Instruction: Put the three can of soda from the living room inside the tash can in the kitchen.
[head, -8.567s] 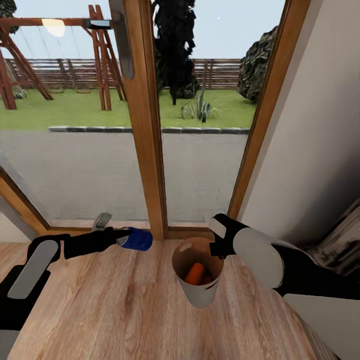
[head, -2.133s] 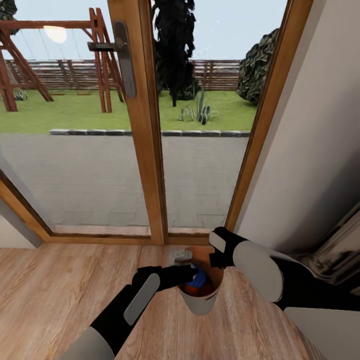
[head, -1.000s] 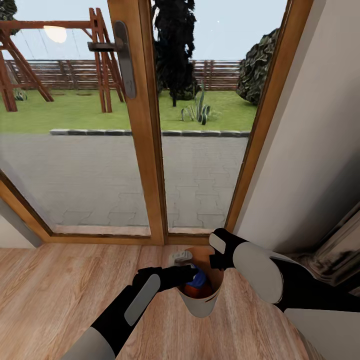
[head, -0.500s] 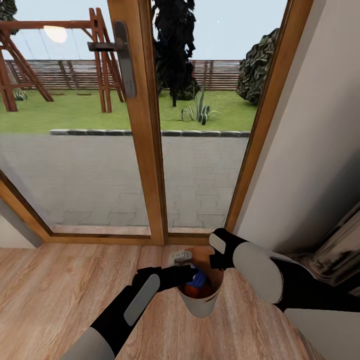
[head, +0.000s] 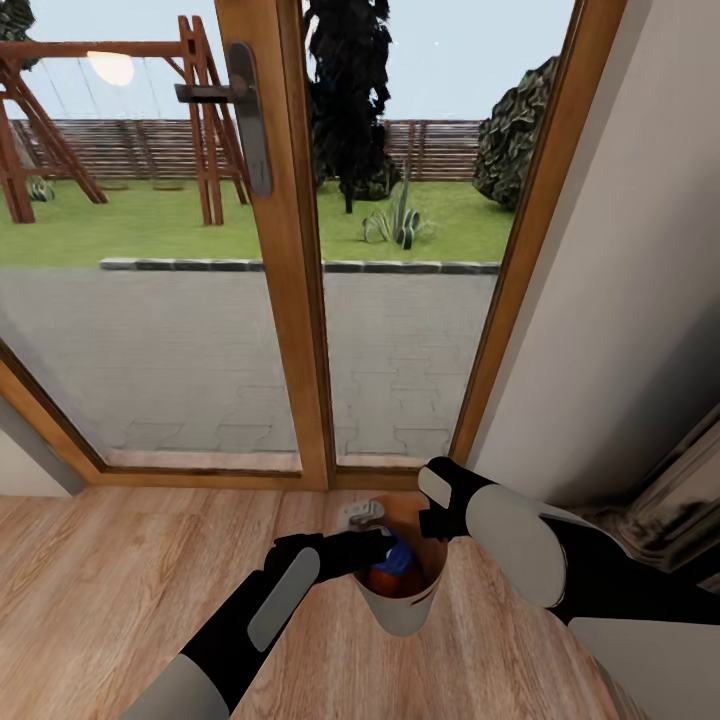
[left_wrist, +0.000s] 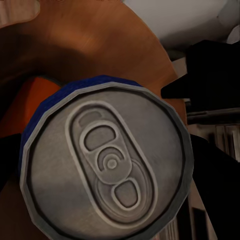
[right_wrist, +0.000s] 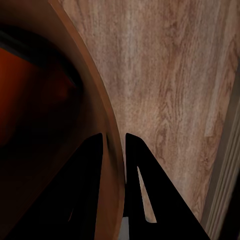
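Observation:
The trash can, pale outside and brown inside, hangs just above the wood floor by the glass doors. My right gripper is shut on its rim, one finger outside and the other inside. My left gripper reaches into the can's mouth, shut on the dark blue soda can. The blue can's pale top faces the left wrist camera. An orange can lies beneath it in the bin, seen again as an orange can beside the blue one. A second orange can is hidden.
Wood-framed glass doors with a dark handle stand just behind the bin. A white wall rises at the right, with a steel appliance at its foot. Pale wood floor stretches to the left.
Since 8.6 s ago my left arm has carried the blue can from left of the bin into its mouth. Over the last two seconds nothing has moved.

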